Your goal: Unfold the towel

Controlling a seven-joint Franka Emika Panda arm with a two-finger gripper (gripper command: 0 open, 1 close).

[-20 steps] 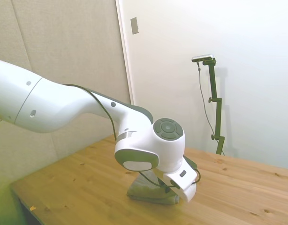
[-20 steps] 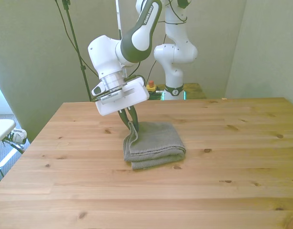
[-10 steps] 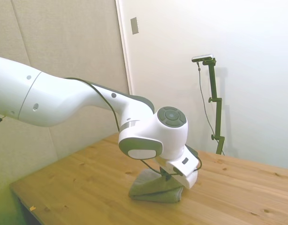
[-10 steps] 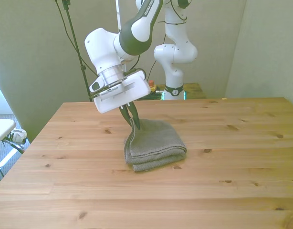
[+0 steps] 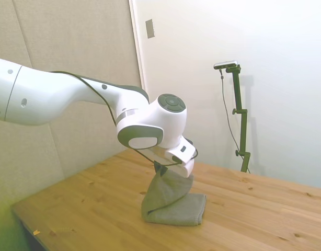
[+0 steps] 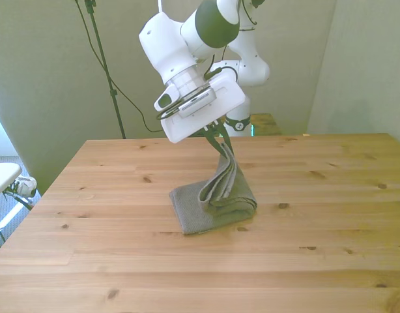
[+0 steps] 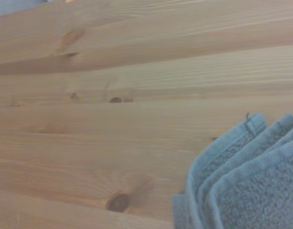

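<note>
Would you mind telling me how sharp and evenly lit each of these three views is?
Side view: washed out, a yellow-green cast in the lower left corner. Front view: clear, the towel and end effector sharp. Wrist view: soft, with the towel's terry edges and the table's wood grain slightly blurred.

Close over the wooden table [image 7: 113, 119], whose pale planks carry several dark knots. The grey towel [image 7: 251, 181] shows as a few stacked terry layers with rounded, stitched edges, one corner tipped by a small tag or loop

Plain grey towel [image 6: 216, 195] — pale knotty wooden table [image 6: 330, 248].
</note>
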